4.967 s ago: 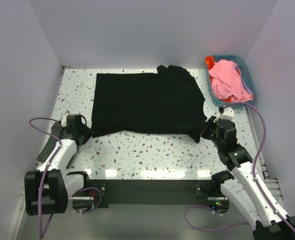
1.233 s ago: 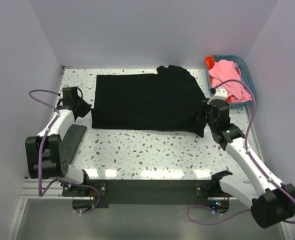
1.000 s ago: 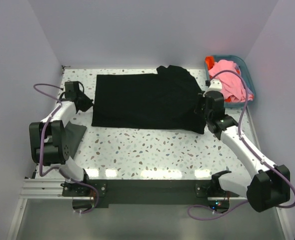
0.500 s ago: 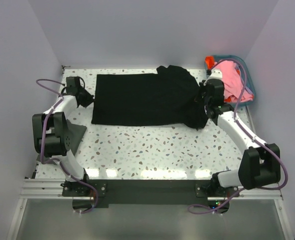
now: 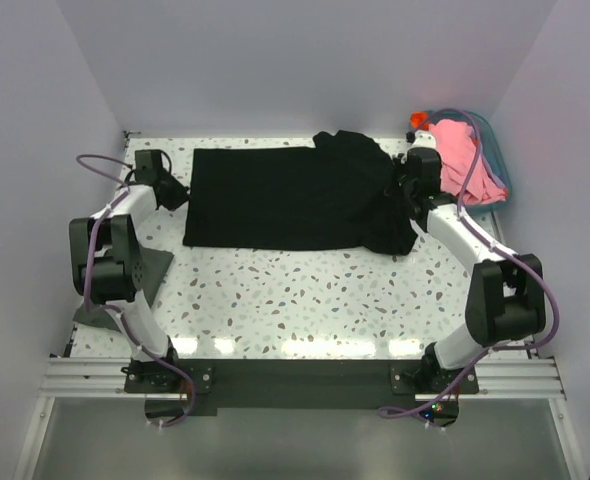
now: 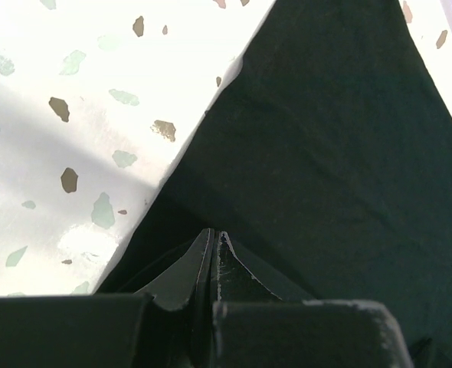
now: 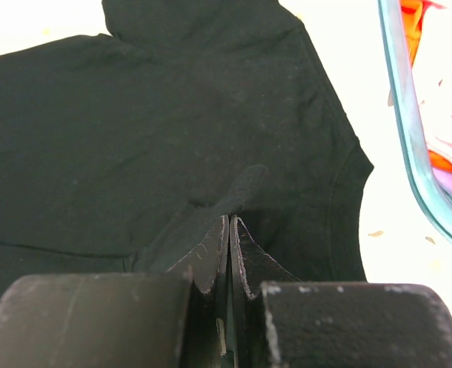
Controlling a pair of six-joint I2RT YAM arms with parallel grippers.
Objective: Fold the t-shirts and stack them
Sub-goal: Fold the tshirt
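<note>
Reporting on the black t-shirt: it is lying spread across the far half of the table, with its near hem running fairly straight and loose cloth bunching at its right side. I am holding the left gripper at the shirt's left edge and the right gripper at its right edge, beside the sleeve. Both wrist views are showing the fingers pressed together with black cloth pinched at the tips, so I am judging each one clamped on the shirt, not closed on nothing.

The pink t-shirt and the orange-red t-shirt are sitting in the basket at the far right corner, just beside the right gripper. A dark grey cloth is lying near the left arm, partly hidden; I am taking it for the grey shirt, though I cannot confirm that.

I am judging the step in hand as a fold of the black shirt, gripped at both sides and not yet laid over. The next move is calling for both edges rising together and travelling evenly, keeping the cloth taut between them so the bunched right side is not dragging or creasing under.
</note>
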